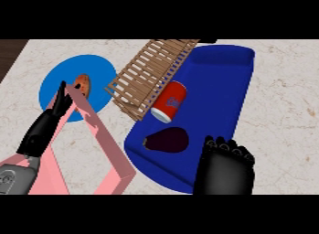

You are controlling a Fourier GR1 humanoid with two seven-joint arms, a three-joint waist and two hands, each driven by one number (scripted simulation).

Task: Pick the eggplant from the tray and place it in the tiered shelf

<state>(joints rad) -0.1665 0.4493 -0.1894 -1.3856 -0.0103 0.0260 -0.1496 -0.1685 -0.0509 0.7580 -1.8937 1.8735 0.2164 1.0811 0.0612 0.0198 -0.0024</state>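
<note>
Closing on the eggplant (pixel 167 139) in the blue tray (pixel 222 82), the robot's right hand (pixel 224 167) hovers just beside it, fingers relaxed and apart, holding nothing.

The dark eggplant lies near the tray's close end, a red can (pixel 170 102) beyond it. The wooden tiered shelf (pixel 148 73) overlaps the tray's left edge. To grasp well, the hand should likely settle over the eggplant's middle before curling round it. On the marble bench (pixel 290 114), a blue plate (pixel 67 82) carries an orange-brown item. The left hand (pixel 47 125) shows at lower left, fingers straight, over a pink open-sided container (pixel 98 132).
</note>
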